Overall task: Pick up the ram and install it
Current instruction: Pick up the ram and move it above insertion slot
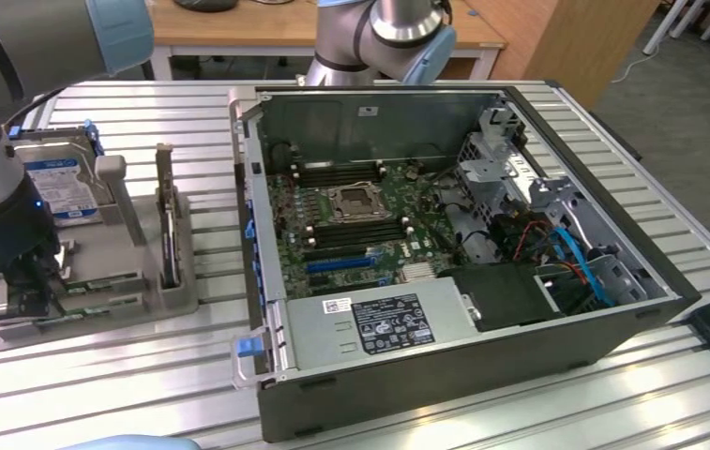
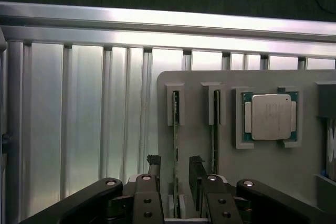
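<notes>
The ram [image 2: 175, 124], one of two green sticks standing on edge in the grey tray [image 2: 262, 177], sits between the two fingers [image 2: 154, 162] of the gripper [image 2: 175, 167], which is spread wide with a gap on either side. The second stick [image 2: 216, 124] is just beside it, then one processor [image 2: 270, 117]. One hard drive [image 1: 58, 183] and one dark upright card [image 1: 170, 225] share the tray, beside one opened computer case [image 1: 480, 361].

The pincer [image 2: 175, 162] stands with its fingers spread, one on each side of the ram [image 2: 175, 129], which sits on edge in a grey holder [image 2: 231, 166]. Just outside one finger stands a second stick [image 2: 216, 129], with a processor [image 2: 270, 117] beyond it, all on the slatted bench [image 2: 84, 119].
</notes>
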You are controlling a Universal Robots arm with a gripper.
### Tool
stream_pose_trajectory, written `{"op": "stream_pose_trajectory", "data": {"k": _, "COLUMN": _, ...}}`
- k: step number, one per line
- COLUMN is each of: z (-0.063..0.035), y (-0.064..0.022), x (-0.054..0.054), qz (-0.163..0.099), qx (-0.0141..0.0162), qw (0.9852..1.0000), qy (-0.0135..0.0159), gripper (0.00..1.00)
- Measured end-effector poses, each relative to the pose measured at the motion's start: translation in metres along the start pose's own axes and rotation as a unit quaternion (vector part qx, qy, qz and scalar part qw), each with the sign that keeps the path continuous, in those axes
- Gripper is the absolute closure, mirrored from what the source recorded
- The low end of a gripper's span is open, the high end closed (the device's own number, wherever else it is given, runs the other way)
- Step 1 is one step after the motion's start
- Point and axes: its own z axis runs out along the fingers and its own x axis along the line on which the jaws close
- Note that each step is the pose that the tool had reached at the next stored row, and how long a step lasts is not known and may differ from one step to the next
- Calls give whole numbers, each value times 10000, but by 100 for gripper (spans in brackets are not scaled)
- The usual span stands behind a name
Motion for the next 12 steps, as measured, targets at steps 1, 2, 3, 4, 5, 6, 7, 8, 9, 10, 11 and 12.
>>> {"op": "stream_pose_trajectory", "data": {"k": 1, "z": 11, "y": -3, "x": 0, "qz": -11, "qx": 0, "qw": 10000, "qy": 0, "gripper": 65}}
{"op": "stream_pose_trajectory", "data": {"k": 2, "z": 23, "y": -5, "x": 0, "qz": -18, "qx": 0, "qw": 10000, "qy": 1, "gripper": 65}}
{"op": "stream_pose_trajectory", "data": {"k": 3, "z": 35, "y": -9, "x": 1, "qz": -23, "qx": 0, "qw": 10000, "qy": 1, "gripper": 65}}
{"op": "stream_pose_trajectory", "data": {"k": 4, "z": 47, "y": -13, "x": 1, "qz": -27, "qx": 1, "qw": 10000, "qy": 0, "gripper": 65}}
{"op": "stream_pose_trajectory", "data": {"k": 5, "z": 55, "y": -19, "x": 2, "qz": -30, "qx": 0, "qw": 10000, "qy": 1, "gripper": 65}}
{"op": "stream_pose_trajectory", "data": {"k": 6, "z": 61, "y": -27, "x": 2, "qz": -33, "qx": 0, "qw": 10000, "qy": 1, "gripper": 65}}
{"op": "stream_pose_trajectory", "data": {"k": 7, "z": 68, "y": -33, "x": 2, "qz": -35, "qx": 0, "qw": 10000, "qy": 2, "gripper": 65}}
{"op": "stream_pose_trajectory", "data": {"k": 8, "z": 74, "y": -38, "x": 2, "qz": -37, "qx": -1, "qw": 10000, "qy": 2, "gripper": 65}}
{"op": "stream_pose_trajectory", "data": {"k": 9, "z": 82, "y": -42, "x": 2, "qz": -39, "qx": 1, "qw": 10000, "qy": 1, "gripper": 65}}
{"op": "stream_pose_trajectory", "data": {"k": 10, "z": 91, "y": -44, "x": 2, "qz": -41, "qx": 1, "qw": 10000, "qy": 1, "gripper": 65}}
{"op": "stream_pose_trajectory", "data": {"k": 11, "z": 98, "y": -45, "x": 2, "qz": -42, "qx": 0, "qw": 10000, "qy": 2, "gripper": 65}}
{"op": "stream_pose_trajectory", "data": {"k": 12, "z": 108, "y": -47, "x": 3, "qz": -43, "qx": 0, "qw": 10000, "qy": 1, "gripper": 65}}
